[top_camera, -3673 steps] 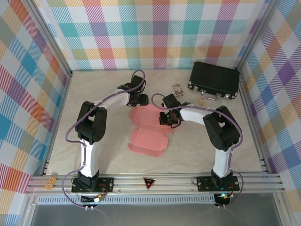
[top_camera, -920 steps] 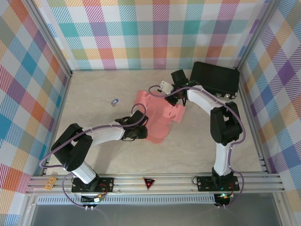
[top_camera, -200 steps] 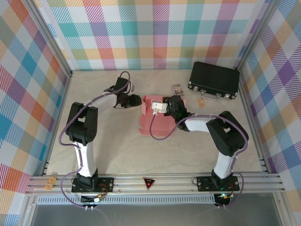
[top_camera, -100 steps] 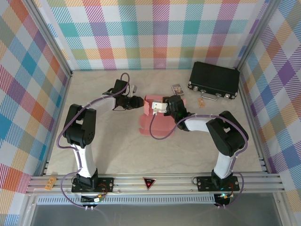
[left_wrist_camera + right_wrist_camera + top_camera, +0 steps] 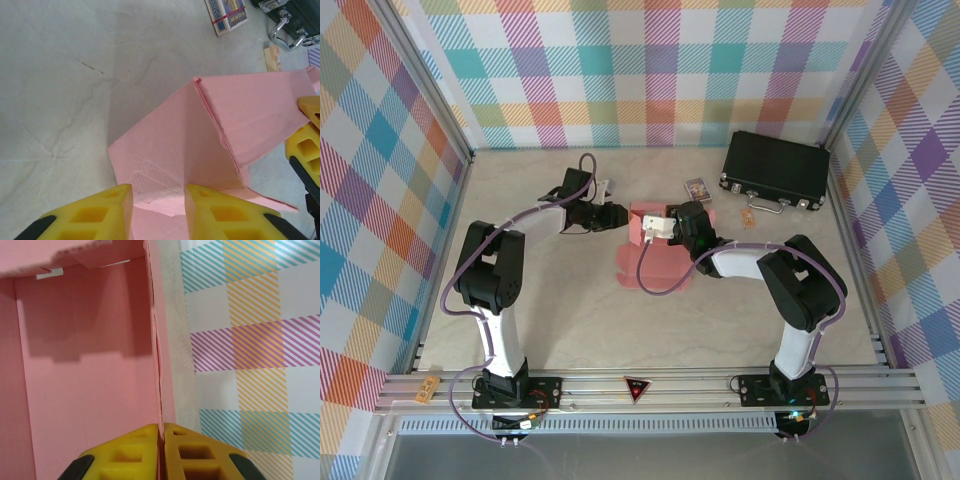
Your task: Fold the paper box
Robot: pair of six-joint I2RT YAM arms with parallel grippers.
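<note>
Salmon-pink card, the paper box (image 5: 660, 265) lies mid-counter (image 5: 550, 300), partly raised: one wall stands and creases show, but flaps lie untucked. At its ten o'clock corner the left pincer (image 5: 159, 192) has its jaws apart, with a flap edge showing in the gap. Toward twelve o'clock the right pincer (image 5: 161, 427) is clamped on the upright wall. By my judgement, tucking and closing remain.

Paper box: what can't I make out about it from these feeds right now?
- Right wrist view: the right pincer pinches one wall of the paper box; the rest runs off the frame.
- Top view: that pincer's wrist covers the pinched wall.
- Left wrist view: the flap inside the left pincer is cut by the bottom edge; contact unclear.
</note>
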